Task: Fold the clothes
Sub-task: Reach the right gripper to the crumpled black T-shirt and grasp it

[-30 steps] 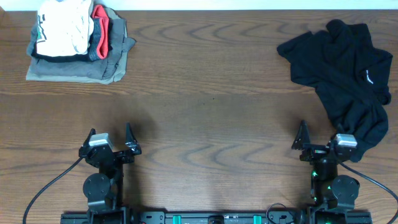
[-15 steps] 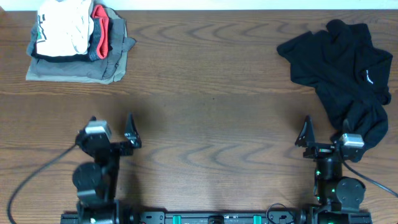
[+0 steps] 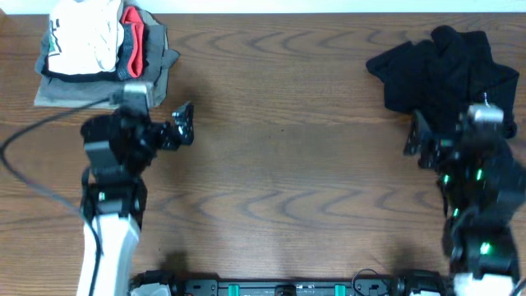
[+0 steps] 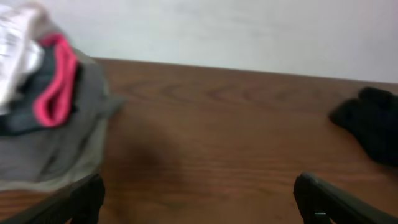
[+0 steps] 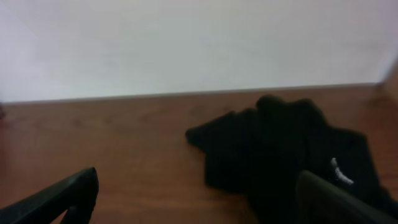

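A brown wood-grain table [image 3: 279,123] runs up to a plain white wall [image 5: 186,43], and the black T-shirt [image 3: 444,74] lies on it crumpled and unfolded, its small white logo [image 5: 336,169] showing on the bunched cloth. My right gripper [image 5: 199,199] hangs at the near edge of the T-shirt with its two fingers spread wide and nothing between them; from overhead my right arm covers the near part of the T-shirt. Whether the gripper touches the cloth I cannot tell. My left gripper [image 4: 199,202] is well apart from the T-shirt, across the width of the table from it, also spread wide and holding nothing, with bare wood between its fingers. Far from the T-shirt, on that same side as my left gripper and just beyond it, sits a stack of other clothes: a grey-olive folded garment [image 3: 99,90] at the bottom, a red piece [image 3: 133,41] and a white garment [image 3: 82,37] with dark print on top.
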Robot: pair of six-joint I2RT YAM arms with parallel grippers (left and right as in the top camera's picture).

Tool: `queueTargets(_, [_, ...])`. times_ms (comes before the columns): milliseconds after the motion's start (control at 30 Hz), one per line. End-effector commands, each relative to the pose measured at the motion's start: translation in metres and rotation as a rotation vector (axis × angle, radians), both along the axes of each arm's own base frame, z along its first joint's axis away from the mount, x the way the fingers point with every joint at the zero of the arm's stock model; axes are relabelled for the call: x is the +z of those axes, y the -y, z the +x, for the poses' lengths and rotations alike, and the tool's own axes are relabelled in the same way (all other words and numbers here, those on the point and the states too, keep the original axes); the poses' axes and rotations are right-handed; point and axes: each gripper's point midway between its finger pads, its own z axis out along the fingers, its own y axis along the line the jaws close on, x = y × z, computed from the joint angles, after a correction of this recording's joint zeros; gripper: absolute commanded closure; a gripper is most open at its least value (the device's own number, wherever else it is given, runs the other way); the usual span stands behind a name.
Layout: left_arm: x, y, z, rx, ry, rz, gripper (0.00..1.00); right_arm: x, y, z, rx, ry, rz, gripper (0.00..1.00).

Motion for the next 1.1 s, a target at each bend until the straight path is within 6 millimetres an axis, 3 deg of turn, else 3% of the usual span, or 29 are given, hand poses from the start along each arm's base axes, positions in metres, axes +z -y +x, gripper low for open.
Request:
queueTargets(0, [0.009,0.021,0.016,-0.101,-0.019,-0.029,0.02,0.015,-0.015,0.026,0.096,-0.069,0.016,0.01])
queueTargets(200, [0.015,0.046,0.033,-0.185,-0.089,0.024,0.02,0.003,-0.021,0.061,0.157,-0.284,0.056,0.01])
queueTargets(467, [0.039,0.059,0.044,-0.193,-0.253,0.140,0.02,-0.019,-0.019,0.084,0.223,-0.545,-0.007,0.01])
queueTargets(600, [0.037,0.066,0.047,-0.227,-0.360,0.155,0.02,-0.026,-0.018,0.096,0.258,-0.605,-0.041,0.01])
queueTargets(733, [0.008,0.080,0.044,-0.286,-0.500,0.180,0.02,-0.037,-0.017,0.110,0.281,-0.611,-0.064,0.01])
queueTargets(867, [-0.037,0.099,0.040,-0.365,-0.621,0.218,0.02,-0.050,-0.022,0.121,0.306,-0.618,-0.038,0.01])
queueTargets(1067, [-0.091,0.109,0.043,-0.390,-0.756,0.221,0.02,-0.088,-0.006,0.140,0.240,-0.689,-0.066,0.01])
